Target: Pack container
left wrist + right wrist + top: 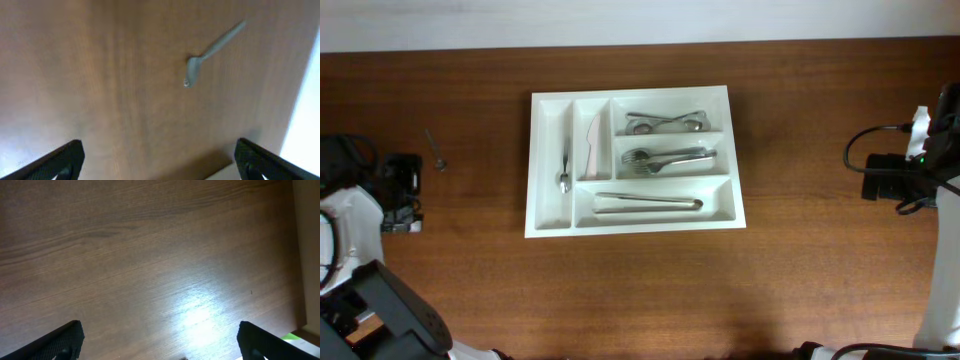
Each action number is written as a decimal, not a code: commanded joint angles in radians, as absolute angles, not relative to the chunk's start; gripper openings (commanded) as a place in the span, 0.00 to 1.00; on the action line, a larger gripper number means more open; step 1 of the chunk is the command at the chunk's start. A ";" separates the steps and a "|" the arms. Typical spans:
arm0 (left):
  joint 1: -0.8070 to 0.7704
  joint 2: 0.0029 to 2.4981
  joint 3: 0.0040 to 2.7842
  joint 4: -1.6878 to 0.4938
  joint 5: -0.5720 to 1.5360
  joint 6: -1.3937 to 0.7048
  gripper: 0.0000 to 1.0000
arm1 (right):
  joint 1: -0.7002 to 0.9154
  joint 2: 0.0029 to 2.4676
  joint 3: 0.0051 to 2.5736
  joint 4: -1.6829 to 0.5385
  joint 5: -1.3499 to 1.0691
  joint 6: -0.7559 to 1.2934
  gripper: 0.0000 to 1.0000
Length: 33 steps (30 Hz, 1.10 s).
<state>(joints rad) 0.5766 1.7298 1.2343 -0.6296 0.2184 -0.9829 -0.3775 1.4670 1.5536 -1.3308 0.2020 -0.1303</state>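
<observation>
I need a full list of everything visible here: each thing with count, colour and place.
container: one, white, table centre
small spoon: one, silver, leftmost upright compartment
knife: one, white, second upright compartment
spoons: number unclear, silver, top long compartment
forks: number unclear, silver, middle long compartment
long utensil: number unclear, silver, bottom long compartment
loose spoon: one, silver, table, left of container
table: one, brown wood
left pincer: one, black, open, near loose spoon
right pincer: one, black, open, over bare table
</observation>
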 commanded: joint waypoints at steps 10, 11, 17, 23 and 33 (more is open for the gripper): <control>0.567 1.720 1.056 -0.250 0.397 -1.077 0.99 | -0.381 1.448 1.554 -1.330 0.218 -0.122 0.99; 0.565 1.721 1.052 -0.250 0.396 -1.085 0.99 | -0.381 1.448 1.554 -1.330 0.218 -0.122 0.99; 0.558 1.731 1.046 -0.230 0.389 -1.089 0.99 | -0.381 1.448 1.554 -1.330 0.218 -0.122 0.99; 0.558 1.735 1.046 -0.250 0.366 -1.184 0.99 | -0.381 1.448 1.554 -1.330 0.218 -0.122 0.99; 0.525 1.735 1.046 -0.324 0.241 -1.299 0.99 | -0.381 1.448 1.554 -1.330 0.218 -0.122 0.99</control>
<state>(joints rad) 0.5358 1.7298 1.0546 -0.3271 0.2928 -1.2648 -0.3775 1.4670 1.5536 -1.3308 0.2020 -0.1303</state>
